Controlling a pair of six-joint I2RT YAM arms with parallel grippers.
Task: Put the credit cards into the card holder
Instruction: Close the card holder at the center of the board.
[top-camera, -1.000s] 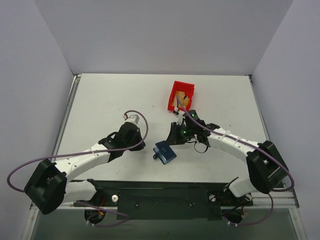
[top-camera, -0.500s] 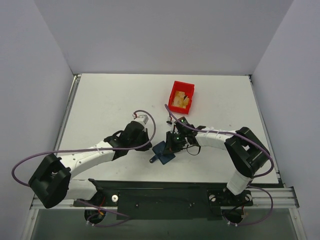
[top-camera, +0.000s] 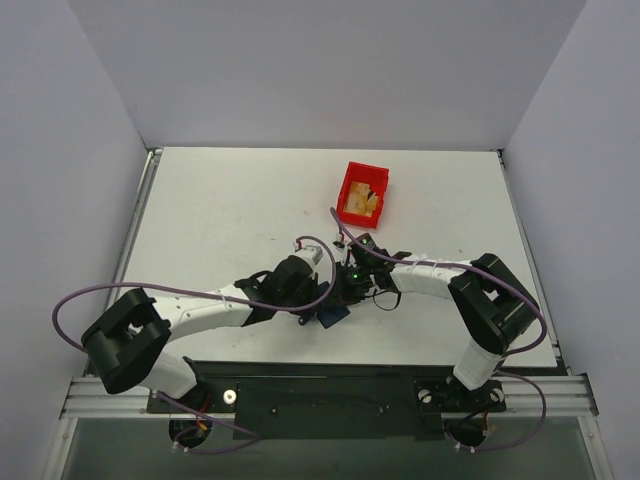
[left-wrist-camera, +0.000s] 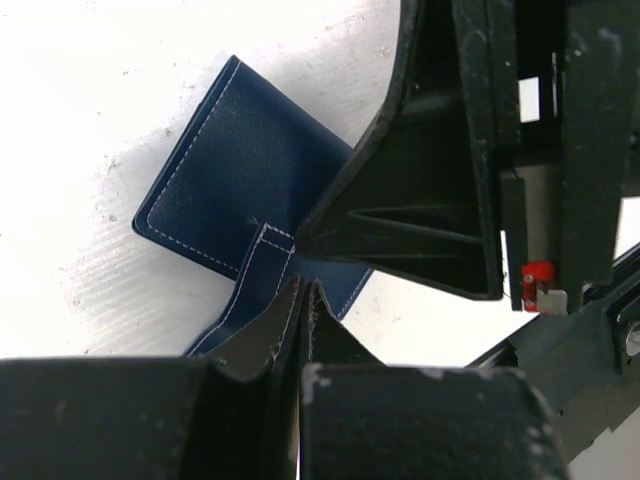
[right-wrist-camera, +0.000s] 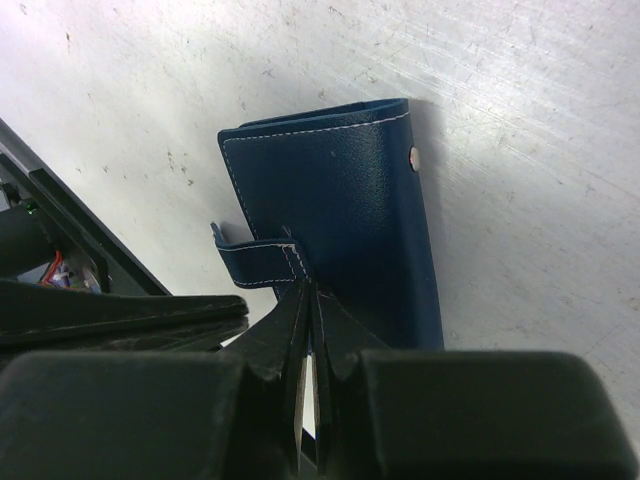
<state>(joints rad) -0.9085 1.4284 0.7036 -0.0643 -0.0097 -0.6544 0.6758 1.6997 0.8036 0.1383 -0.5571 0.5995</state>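
Once drawn in against the card holder (right-wrist-camera: 340, 210), presents the right gripper (right-wrist-camera: 308, 290) with jaws pressed together, tips at the strap (right-wrist-camera: 255, 255); cannot tell whether pinching it. Presents the left gripper (left-wrist-camera: 303, 290) the same way, jaws pressed together, tips just beside that strap, newly arrived from well left of the card holder. Leaves the card holder folded on the surface (right-wrist-camera: 520, 120), snap button (right-wrist-camera: 414, 156) showing. Keeps the credit cards (top-camera: 358, 207) in the red bin (top-camera: 372, 172), well beyond the card holder. Points, probably, to opening before any loading.
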